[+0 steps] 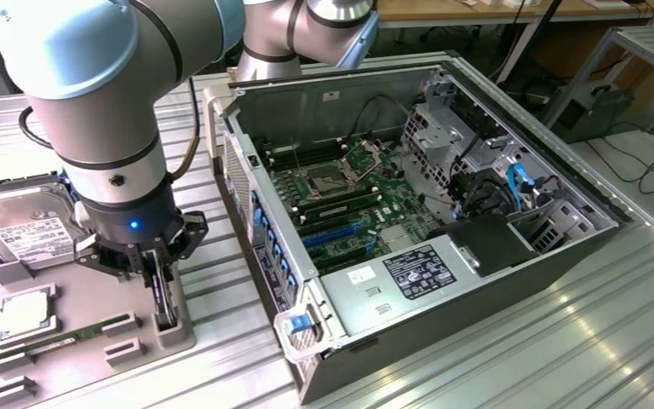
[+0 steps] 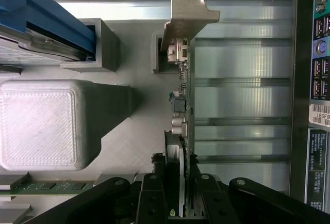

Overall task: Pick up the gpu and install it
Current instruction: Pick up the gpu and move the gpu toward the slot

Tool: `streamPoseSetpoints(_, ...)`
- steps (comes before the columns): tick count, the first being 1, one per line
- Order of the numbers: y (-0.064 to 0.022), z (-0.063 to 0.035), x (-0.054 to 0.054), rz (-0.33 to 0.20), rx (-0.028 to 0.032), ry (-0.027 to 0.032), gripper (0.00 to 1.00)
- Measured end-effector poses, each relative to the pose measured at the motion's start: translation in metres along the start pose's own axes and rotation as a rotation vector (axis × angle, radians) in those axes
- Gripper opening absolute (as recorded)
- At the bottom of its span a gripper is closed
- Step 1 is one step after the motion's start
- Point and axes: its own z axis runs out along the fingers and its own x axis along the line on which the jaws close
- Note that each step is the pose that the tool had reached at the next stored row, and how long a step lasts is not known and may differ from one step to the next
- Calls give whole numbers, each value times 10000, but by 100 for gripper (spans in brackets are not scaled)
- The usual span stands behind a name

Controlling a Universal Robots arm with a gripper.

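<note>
Status: my gripper [image 1: 157,277] is down over the grey tray [image 1: 83,294] on the exterior view's left, well apart from the open case [image 1: 475,336].

Jaws narrow, closed on the gpu [image 2: 186,105], one finger on each face. Card stands on edge, upright. In the wrist view it runs straight out from between my fingers, so the bracket [image 2: 188,17] end sticks out well past the grip. The bracket sits just beside a grey post of the tray. I think the card's lower edge is seated in its tray slot, not lifted, but the exterior view is too cluttered there to be sure.

Neighbours on the tray: drive [image 1: 26,230] near me toward the exterior view's left, ram stick [image 1: 71,338] standing on edge close to the card.

Risks, my judgement:
- Long overhang on the bracket side. Card could pivot in the pads and droop, and a tilted card won't line up with a slot on the board [image 1: 350,204].
- Fan face is uneven. A pad sitting on it may slip or load the fan.
- Any pull out of the tray that isn't straight: bracket catches the post, which drags the tray or twists the card.
- Case is crowded, with cables [image 1: 517,183] close to the board. A card corner or the bracket could snag the case rim or a cable.
- Thin pcb. Too much clamp force flexes it, too little drops it.
</note>
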Motion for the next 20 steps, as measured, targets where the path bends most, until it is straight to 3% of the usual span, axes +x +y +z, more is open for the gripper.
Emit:
streamPoseSetpoints(3, -1, -17, 1, 0, 2, 3, 27)
streamPoseSetpoints(20, -2, -354, 1, 0, 0, 2, 27)
